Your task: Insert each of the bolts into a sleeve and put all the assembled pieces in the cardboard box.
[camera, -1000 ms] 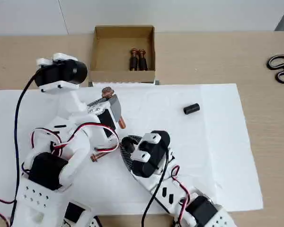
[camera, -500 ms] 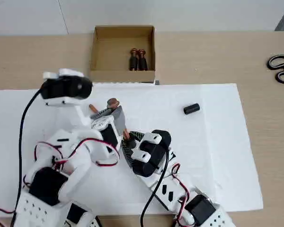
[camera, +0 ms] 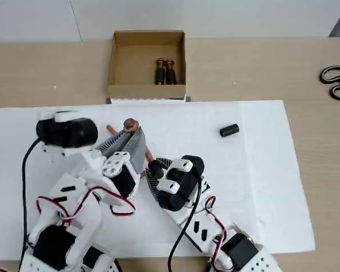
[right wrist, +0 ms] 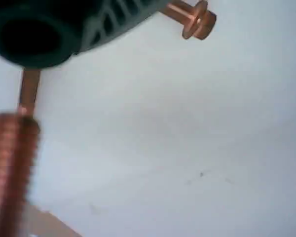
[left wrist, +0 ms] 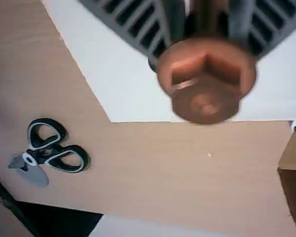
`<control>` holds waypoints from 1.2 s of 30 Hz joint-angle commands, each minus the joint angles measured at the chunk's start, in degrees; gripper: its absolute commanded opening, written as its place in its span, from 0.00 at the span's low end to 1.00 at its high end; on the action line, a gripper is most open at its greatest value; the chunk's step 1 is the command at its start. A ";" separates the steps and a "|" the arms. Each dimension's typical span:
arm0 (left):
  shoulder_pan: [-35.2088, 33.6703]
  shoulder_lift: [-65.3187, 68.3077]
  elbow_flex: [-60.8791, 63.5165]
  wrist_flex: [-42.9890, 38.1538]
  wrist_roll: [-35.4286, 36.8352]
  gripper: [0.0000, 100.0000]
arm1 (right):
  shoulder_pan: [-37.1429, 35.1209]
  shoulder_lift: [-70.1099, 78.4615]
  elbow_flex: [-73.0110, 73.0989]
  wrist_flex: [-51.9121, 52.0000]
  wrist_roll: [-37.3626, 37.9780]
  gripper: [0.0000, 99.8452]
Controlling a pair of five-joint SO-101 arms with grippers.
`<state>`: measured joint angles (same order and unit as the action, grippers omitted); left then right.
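My left gripper (camera: 128, 133) is clenched on a copper bolt (camera: 130, 123) just under its head, and my right gripper (camera: 153, 171) grasps a black sleeve (camera: 156, 168) above the white paper (camera: 260, 187), the bolt's threaded end just beside the sleeve. A second sleeve (camera: 229, 130) lies alone on the paper, another bolt (camera: 110, 130) lies near my left gripper, and two assembled pieces (camera: 165, 71) lie in the cardboard box (camera: 130, 62).

A robotics lab or workshop bench is indicated: wired robot arms (camera: 181, 187) are mounted at a wooden table (camera: 260, 68), a white sheet (camera: 260, 187) spread, scissors (camera: 335, 82) laid aside.
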<state>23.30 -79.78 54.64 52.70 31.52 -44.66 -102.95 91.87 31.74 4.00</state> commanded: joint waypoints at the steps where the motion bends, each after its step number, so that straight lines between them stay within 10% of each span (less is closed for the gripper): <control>1: 0.18 -1.85 0.48 -1.93 -1.14 0.00 | -0.04 -0.48 -0.35 -0.13 0.09 0.00; 36: 3.96 -3.34 7.08 -4.31 0.35 0.00 | 0.13 -0.48 -2.37 -0.22 0.44 0.00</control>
<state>25.58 -82.51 62.11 49.45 30.55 -44.57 -102.86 91.87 31.74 4.00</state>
